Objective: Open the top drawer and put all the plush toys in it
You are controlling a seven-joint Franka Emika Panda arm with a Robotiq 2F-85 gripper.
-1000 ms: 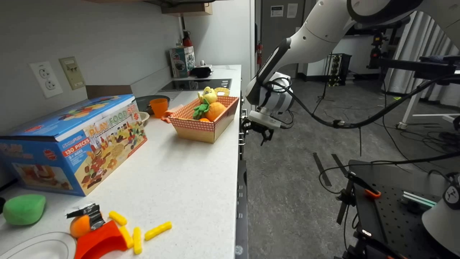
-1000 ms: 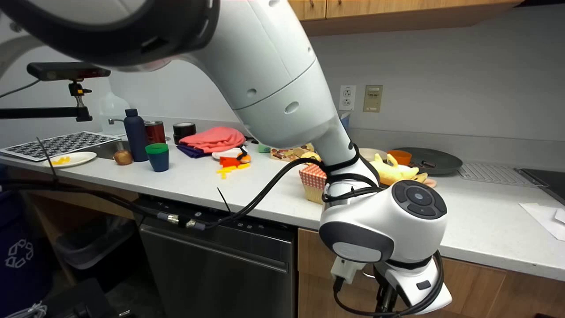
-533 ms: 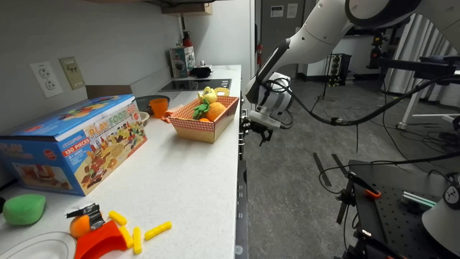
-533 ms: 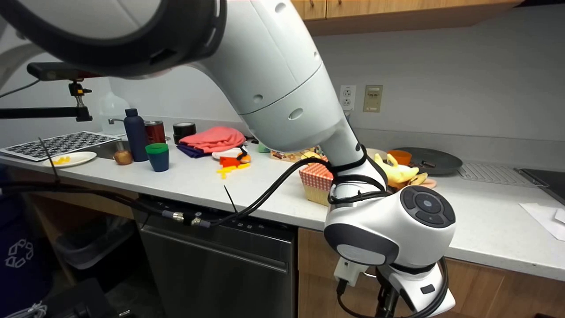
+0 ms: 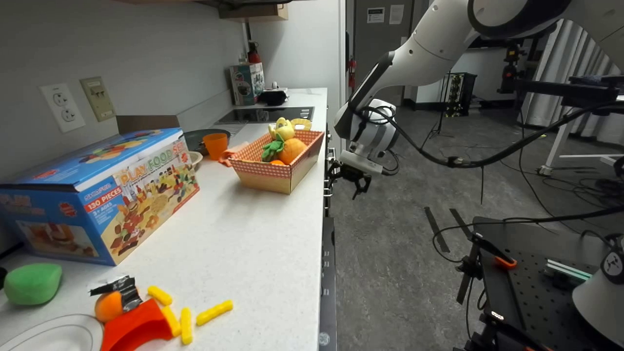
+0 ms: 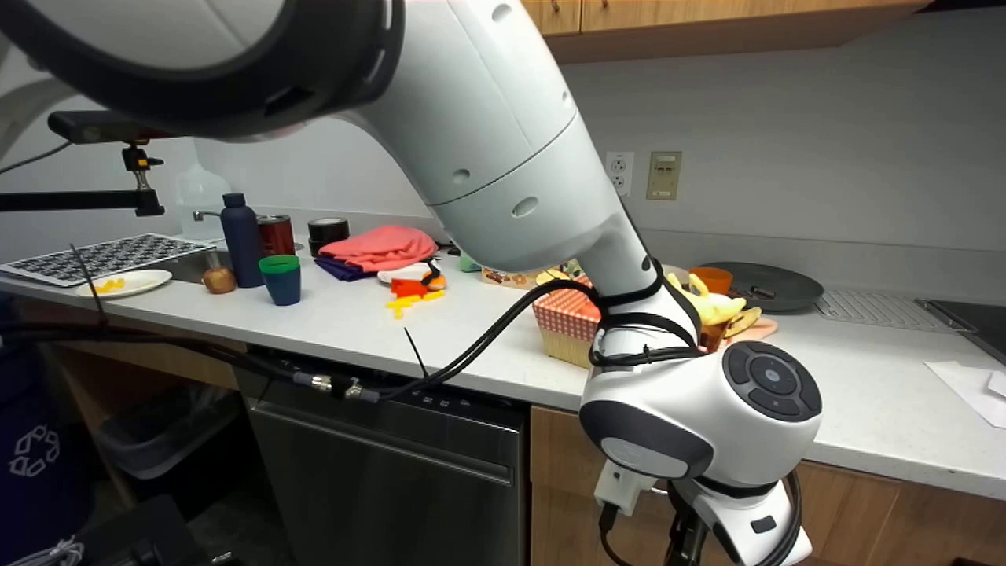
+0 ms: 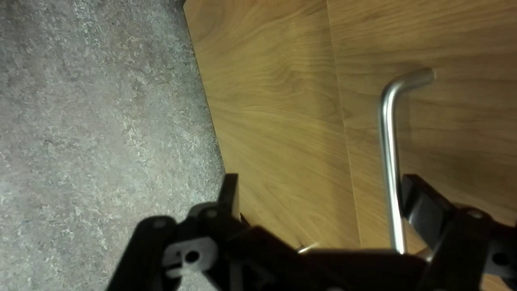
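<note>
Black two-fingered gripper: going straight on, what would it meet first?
Probably the silver metal bar handle beside one black fingertip, then the light-brown wooden drawer front; depth and contact are unclear.

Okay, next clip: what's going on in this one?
A robot arm, likely lining up to pull, has its open gripper close to the metal bar handle of the top drawer, which looks shut. I can't tell whether gripper and handle touch; nothing is gripped. A yellow plush toy and an orange plush toy sit in the gingham basket on the countertop.
</note>
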